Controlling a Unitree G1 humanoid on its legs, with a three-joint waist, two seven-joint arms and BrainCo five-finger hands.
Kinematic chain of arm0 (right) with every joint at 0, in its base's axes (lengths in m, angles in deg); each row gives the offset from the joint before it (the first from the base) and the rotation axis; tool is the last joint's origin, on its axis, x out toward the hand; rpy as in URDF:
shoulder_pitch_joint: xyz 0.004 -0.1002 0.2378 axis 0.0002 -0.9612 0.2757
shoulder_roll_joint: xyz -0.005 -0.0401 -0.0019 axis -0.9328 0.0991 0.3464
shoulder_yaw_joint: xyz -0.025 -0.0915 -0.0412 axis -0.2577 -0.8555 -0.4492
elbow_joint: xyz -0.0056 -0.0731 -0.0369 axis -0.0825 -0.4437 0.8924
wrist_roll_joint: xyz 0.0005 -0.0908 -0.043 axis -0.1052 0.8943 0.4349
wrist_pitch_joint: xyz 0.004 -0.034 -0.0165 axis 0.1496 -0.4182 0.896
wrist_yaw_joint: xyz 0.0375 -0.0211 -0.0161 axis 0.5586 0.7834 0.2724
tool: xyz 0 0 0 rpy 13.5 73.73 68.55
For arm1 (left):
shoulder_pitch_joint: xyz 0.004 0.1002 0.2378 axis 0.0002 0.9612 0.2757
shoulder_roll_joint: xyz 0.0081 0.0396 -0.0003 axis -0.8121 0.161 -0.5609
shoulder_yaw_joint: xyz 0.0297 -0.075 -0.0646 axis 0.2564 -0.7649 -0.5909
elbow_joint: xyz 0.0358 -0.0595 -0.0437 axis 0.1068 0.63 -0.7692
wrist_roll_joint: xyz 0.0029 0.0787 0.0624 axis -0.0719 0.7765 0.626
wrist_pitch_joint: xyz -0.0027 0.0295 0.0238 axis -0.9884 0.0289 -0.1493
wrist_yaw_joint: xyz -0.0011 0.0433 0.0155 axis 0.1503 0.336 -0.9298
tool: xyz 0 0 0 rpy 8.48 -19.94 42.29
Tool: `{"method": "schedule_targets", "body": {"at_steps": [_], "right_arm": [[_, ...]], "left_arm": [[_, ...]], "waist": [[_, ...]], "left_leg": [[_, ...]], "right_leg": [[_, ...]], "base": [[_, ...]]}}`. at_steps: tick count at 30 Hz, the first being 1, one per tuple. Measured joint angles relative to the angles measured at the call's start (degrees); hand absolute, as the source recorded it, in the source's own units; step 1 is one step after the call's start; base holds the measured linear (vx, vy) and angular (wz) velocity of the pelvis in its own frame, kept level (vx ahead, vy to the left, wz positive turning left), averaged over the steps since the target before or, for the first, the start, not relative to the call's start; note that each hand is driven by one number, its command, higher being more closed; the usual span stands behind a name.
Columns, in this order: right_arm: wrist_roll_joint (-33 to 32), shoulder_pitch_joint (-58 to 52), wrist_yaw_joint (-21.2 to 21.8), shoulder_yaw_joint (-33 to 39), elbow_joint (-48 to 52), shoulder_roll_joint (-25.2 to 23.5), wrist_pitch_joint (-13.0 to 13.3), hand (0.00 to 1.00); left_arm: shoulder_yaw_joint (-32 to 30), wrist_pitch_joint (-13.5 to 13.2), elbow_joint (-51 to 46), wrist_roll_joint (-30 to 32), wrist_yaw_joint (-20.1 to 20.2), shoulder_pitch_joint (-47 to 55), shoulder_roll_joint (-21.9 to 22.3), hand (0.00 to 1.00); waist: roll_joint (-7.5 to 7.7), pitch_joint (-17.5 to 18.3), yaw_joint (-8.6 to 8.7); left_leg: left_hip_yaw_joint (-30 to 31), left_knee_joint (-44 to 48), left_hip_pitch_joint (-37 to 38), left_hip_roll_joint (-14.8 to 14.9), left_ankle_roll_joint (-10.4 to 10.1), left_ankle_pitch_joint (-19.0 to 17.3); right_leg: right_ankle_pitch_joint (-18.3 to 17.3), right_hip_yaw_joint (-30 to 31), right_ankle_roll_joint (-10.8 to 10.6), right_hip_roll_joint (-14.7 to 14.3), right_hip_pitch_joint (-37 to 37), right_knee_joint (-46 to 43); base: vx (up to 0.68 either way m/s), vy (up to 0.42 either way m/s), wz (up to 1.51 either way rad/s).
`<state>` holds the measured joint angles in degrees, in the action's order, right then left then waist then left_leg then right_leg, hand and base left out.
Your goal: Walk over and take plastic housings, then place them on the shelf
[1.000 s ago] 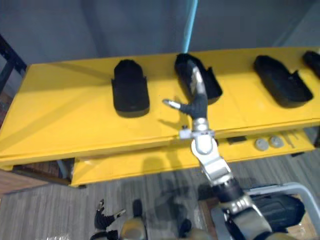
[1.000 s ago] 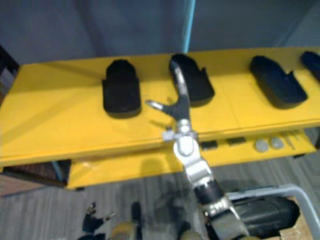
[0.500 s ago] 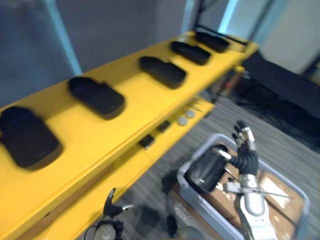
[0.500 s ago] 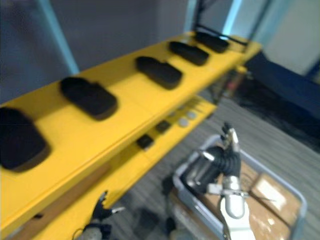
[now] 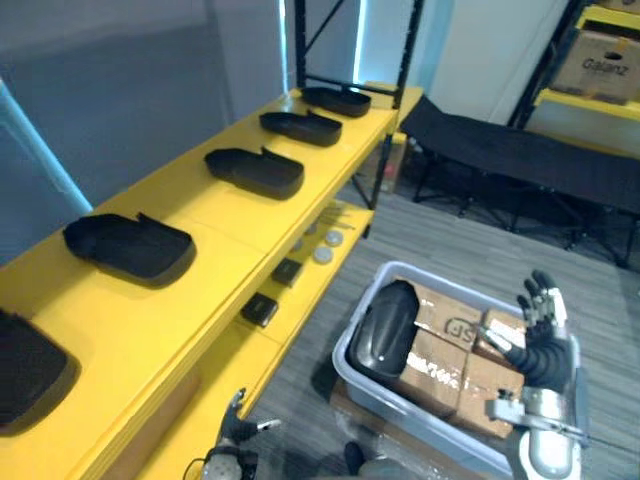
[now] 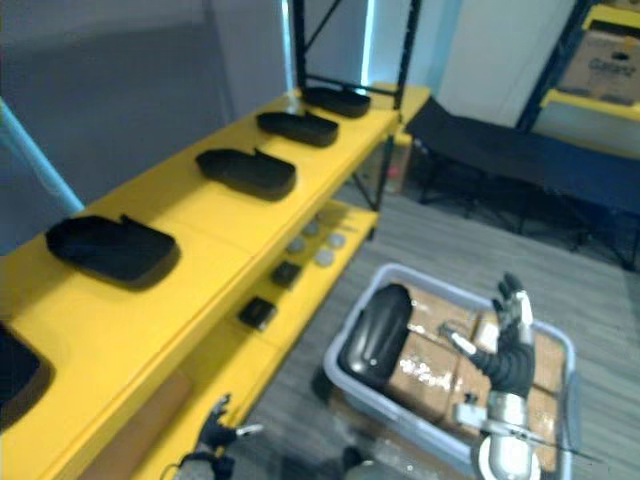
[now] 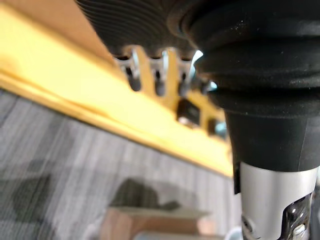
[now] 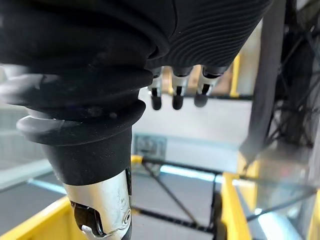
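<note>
1. Right hand [image 5: 541, 352] fingers [image 8: 173, 98]: straight, apart, pointing up, nothing in them.
2. Left hand [image 5: 236, 437] fingers [image 7: 160, 80]: loosely spread, empty. The hand hangs low at near left, beside the edge of the lower shelf [image 5: 305, 290].
3. Right hand is held up over the right part of the grey bin [image 5: 452, 283], above the cardboard boxes [image 5: 450, 355] packed in it.
4. 1 plastic housing [image 5: 384, 326], glossy black, lies at the bin's left end, leaning on the boxes. It is left of the right hand and apart from it.
5. Yellow shelf [image 5: 200, 212] runs from near left to far. 4 housings sit on top in a row, apart from each other, from the near shelf housing [image 5: 130, 246] to the far shelf housing [image 5: 337, 98]. A 5th dark shape [image 5: 25, 365] is cut off at the near-left edge.
6. Lower shelf carries 2 dark blocks [image 5: 262, 309] and a few round discs [image 5: 323, 255].
7. Far right: black cot [image 5: 500, 150] on the floor.
</note>
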<state>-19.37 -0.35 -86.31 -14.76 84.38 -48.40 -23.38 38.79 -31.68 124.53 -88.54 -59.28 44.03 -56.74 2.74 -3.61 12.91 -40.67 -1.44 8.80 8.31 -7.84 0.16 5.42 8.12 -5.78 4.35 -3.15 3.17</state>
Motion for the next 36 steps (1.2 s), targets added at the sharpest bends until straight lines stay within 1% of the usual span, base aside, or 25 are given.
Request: {"method": "schedule_targets", "body": {"at_steps": [1,2,3,5,8,14,16,18,20,21,22,23,24,25,26,27,28,29,30,31,32,33,34,35,36], "right_arm": [[0.1,2.5,-0.1,0.0,-1.0,0.4,0.7,0.0],[0.3,8.4,-0.9,-0.2,-3.0,2.7,2.2,0.0],[1.2,14.6,-2.3,-0.5,-5.4,5.7,3.7,0.0],[1.5,23.0,-4.0,-2.1,-9.2,8.4,4.2,0.0],[2.3,27.0,-5.5,-5.4,-10.7,8.2,3.7,0.0],[2.2,25.0,-6.3,-6.8,-10.7,5.4,0.6,0.0],[2.2,21.7,-7.1,-6.5,-11.1,3.2,0.1,0.0],[2.2,18.8,-7.6,-6.3,-11.1,1.6,0.0,0.0],[3.7,16.4,-7.6,-6.0,-10.9,-0.4,-0.1,0.0],[4.6,14.8,-7.3,-5.9,-10.9,-2.6,-0.1,0.0],[4.5,14.2,-7.2,-6.0,-10.6,-3.4,-0.1,0.0],[4.5,12.8,-6.6,-6.0,-9.6,-4.1,-0.1,0.0],[4.5,11.5,-6.1,-5.9,-8.2,-4.1,0.0,0.0],[4.5,11.0,-6.1,-6.1,-7.5,-4.1,0.1,0.0],[4.5,11.0,-6.1,-6.1,-7.5,-4.1,0.1,0.0],[4.4,10.8,-6.1,-7.0,-7.5,-4.7,0.2,0.0],[4.4,10.7,-6.1,-7.2,-7.5,-5.3,0.2,0.0],[4.4,10.5,-6.1,-8.5,-7.5,-6.3,0.3,0.0],[4.5,10.4,-6.1,-9.4,-7.5,-6.7,0.2,0.0],[4.5,10.4,-6.1,-10.1,-7.5,-6.9,0.1,0.0],[4.5,10.3,-6.2,-12.1,-7.7,-7.2,-0.1,0.0],[4.6,10.2,-6.2,-12.8,-7.8,-7.3,-0.2,0.0],[4.6,11.1,-6.2,-13.7,-9.0,-7.2,-0.5,0.0],[4.6,11.4,-6.3,-13.8,-9.7,-7.0,-1.2,0.0],[4.6,11.6,-6.4,-14.0,-10.5,-7.0,-2.4,0.0]], "left_arm": [[0.0,-0.1,-0.3,0.0,0.0,0.0,0.0,0.0],[0.0,-0.2,-0.9,-0.1,0.0,-0.6,0.4,0.0],[0.1,-0.4,-1.0,-0.1,0.0,-1.1,0.9,0.0],[-0.3,-1.3,-1.0,-0.1,-0.1,-1.7,0.9,0.0],[-1.2,-2.5,-0.5,-1.8,-0.6,-0.7,0.8,0.0],[-2.4,-5.5,0.7,-2.4,-1.3,0.0,0.9,0.0],[-2.1,-6.7,-1.0,-2.0,-0.6,-1.3,1.3,0.0],[-1.8,-6.6,-2.7,-1.0,0.2,-2.4,2.2,0.0],[-1.9,-6.3,-4.2,-1.2,0.8,-3.9,2.4,0.0],[-2.1,-5.9,-4.3,-1.7,1.4,-5.0,1.4,0.0],[-2.1,-5.7,-4.4,-1.7,1.5,-5.0,0.8,0.0],[-2.3,-4.8,-5.0,-1.5,1.6,-4.5,-0.1,0.0],[-2.6,-3.4,-5.8,-1.5,1.7,-3.8,-0.5,0.0],[-2.7,-2.2,-6.1,-1.7,1.7,-3.4,-0.2,0.0],[-2.7,-2.2,-6.1,-1.7,1.7,-3.3,-0.2,0.0],[-3.1,-0.8,-5.3,-1.7,1.5,-2.4,-1.6,0.0],[-3.1,-0.6,-5.0,-1.7,1.5,-2.0,-1.9,0.0],[-3.2,0.0,-4.4,-2.4,1.3,-1.1,-2.5,0.0],[-3.3,0.3,-3.6,-2.8,1.1,-0.6,-3.2,0.0],[-3.3,0.5,-3.4,-3.1,1.1,-0.1,-3.7,0.0],[-5.1,0.4,-3.4,-3.5,1.2,1.4,-4.4,0.0],[-5.8,0.4,-3.4,-3.8,1.2,2.1,-4.3,0.0],[-8.5,0.3,-2.7,-4.3,1.2,3.1,-3.6,0.0],[-9.3,0.2,-1.9,-4.6,1.4,3.7,-2.7,0.0],[-10.0,0.2,-1.0,-4.6,2.0,5.9,-1.5,0.0]], "waist": [[0.12,-0.4,-0.51],[-0.37,-2.1,-1.66],[-1.67,-4.4,-2.73],[-3.1,-6.6,-4.16],[-2.86,-7.4,-6.27],[-2.68,-7.2,-6.66],[-3.87,-7.8,-6.89],[-5.0,-8.7,-6.83],[-4.76,-10.0,-6.46],[-3.4,-11.0,-6.38],[-2.39,-11.3,-6.36],[-1.65,-11.4,-6.72],[-1.56,-11.4,-6.78],[-2.53,-11.4,-7.1],[-2.53,-11.4,-7.11],[-2.75,-11.3,-7.58],[-2.88,-11.3,-7.58],[-1.81,-10.5,-8.04],[-1.1,-10.0,-8.87],[-0.59,-9.7,-9.27],[0.95,-8.6,-10.22],[1.48,-8.3,-10.72],[1.65,-7.7,-12.15],[0.74,-7.5,-13.06],[-0.46,-6.6,-13.74]], "left_leg": [[4.3,2.6,-1.4,0.5,0.2,-1.3],[13.1,8.3,-4.5,1.2,1.3,-5.0],[19.0,13.4,-7.4,1.7,1.7,-9.0],[23.8,18.0,-10.4,1.4,1.4,-13.4],[24.0,20.0,-10.8,0.0,1.8,-16.5],[25.3,21.4,-11.1,-0.8,2.6,-17.3],[30.5,27.4,-12.6,0.2,2.9,-20.1],[32.3,31.0,-12.1,0.9,3.0,-22.2],[31.9,30.7,-9.3,0.0,3.7,-23.4],[29.5,29.9,-7.3,-1.5,4.7,-24.0],[28.1,29.6,-6.7,-2.3,4.9,-23.8],[26.3,29.5,-7.0,-2.9,6.1,-23.7],[24.0,29.0,-7.6,-2.7,7.4,-23.0],[22.3,28.4,-8.7,-0.8,7.8,-22.2],[22.3,28.4,-8.7,-0.7,7.8,-22.1],[21.1,25.6,-8.9,1.1,7.6,-19.5],[21.2,24.4,-8.9,1.5,7.4,-18.5],[21.4,22.2,-9.1,2.5,6.8,-16.2],[21.3,21.4,-9.9,3.0,6.3,-15.2],[21.3,21.3,-10.7,3.3,6.1,-14.6],[20.9,21.2,-13.2,3.5,5.3,-13.3],[20.3,21.3,-14.1,3.7,4.9,-13.0],[18.4,21.8,-15.3,4.7,4.0,-12.2],[17.4,20.6,-15.2,5.4,4.0,-11.4],[14.6,17.3,-13.9,6.4,4.0,-8.9]], "right_leg": [[0.2,0.7,-0.2,0.2,-0.8,0.0],[1.2,2.6,-0.4,0.1,-1.8,-0.2],[2.3,4.2,-0.7,-0.3,-3.1,-0.3],[3.5,6.5,-1.2,-0.6,-5.0,-0.2],[4.5,7.4,-0.5,0.6,-5.1,1.0],[4.3,6.5,-1.0,1.2,-4.8,0.7],[2.8,6.3,-2.7,-0.5,-5.0,-3.3],[2.3,6.2,-2.4,-1.7,-5.0,-7.2],[2.2,7.1,-2.3,-1.8,-4.7,-9.7],[2.3,7.2,-2.4,-0.4,-5.0,-11.0],[2.8,6.0,-2.5,0.5,-5.2,-11.0],[3.3,2.6,-1.0,2.2,-5.3,-9.1],[0.2,-3.9,4.6,3.9,-6.0,-7.3],[-1.8,-8.5,6.5,4.1,-7.8,-8.4],[-1.8,-8.6,6.5,4.1,-7.8,-8.5],[-2.1,-10.0,6.4,4.0,-9.2,-18.1],[-2.7,-10.0,6.7,4.3,-9.0,-22.0],[-4.8,-10.0,6.4,5.2,-7.9,-29.8],[-4.9,-10.3,6.6,6.0,-6.6,-32.0],[-4.9,-11.2,6.7,7.0,-5.5,-32.8],[-4.5,-13.5,6.7,10.3,-3.2,-33.6],[-3.5,-14.5,6.8,11.7,-2.4,-33.0],[-3.2,-16.7,5.6,11.0,-2.6,-28.7],[-2.8,-18.1,6.0,10.2,-2.8,-26.5],[-1.9,-18.7,5.7,9.2,-1.8,-20.8]], "base": [[-0.09,0.0,-0.44],[-0.13,0.059,-0.69],[-0.15,0.097,-0.72],[-0.16,0.155,-0.63],[-0.12,0.153,-0.39],[0.02,0.08,0.02],[0.03,0.079,-0.06],[-0.01,0.148,-0.24],[-0.1,0.196,-0.54],[-0.16,0.158,-0.66],[-0.21,0.151,-0.85],[-0.22,0.093,-0.82],[-0.28,0.094,-0.94],[-0.27,0.09,-0.65],[-0.19,0.056,-0.6],[-0.1,0.015,-0.27],[-0.04,-0.042,-0.27],[-0.01,-0.105,-0.05],[-0.01,-0.14,-0.08],[-0.04,-0.26,-0.18],[-0.03,-0.2,-0.22],[-0.06,-0.326,-0.63],[-0.05,-0.198,-0.83],[-0.06,-0.265,-1.19],[-0.02,-0.182,-1.13]]}}
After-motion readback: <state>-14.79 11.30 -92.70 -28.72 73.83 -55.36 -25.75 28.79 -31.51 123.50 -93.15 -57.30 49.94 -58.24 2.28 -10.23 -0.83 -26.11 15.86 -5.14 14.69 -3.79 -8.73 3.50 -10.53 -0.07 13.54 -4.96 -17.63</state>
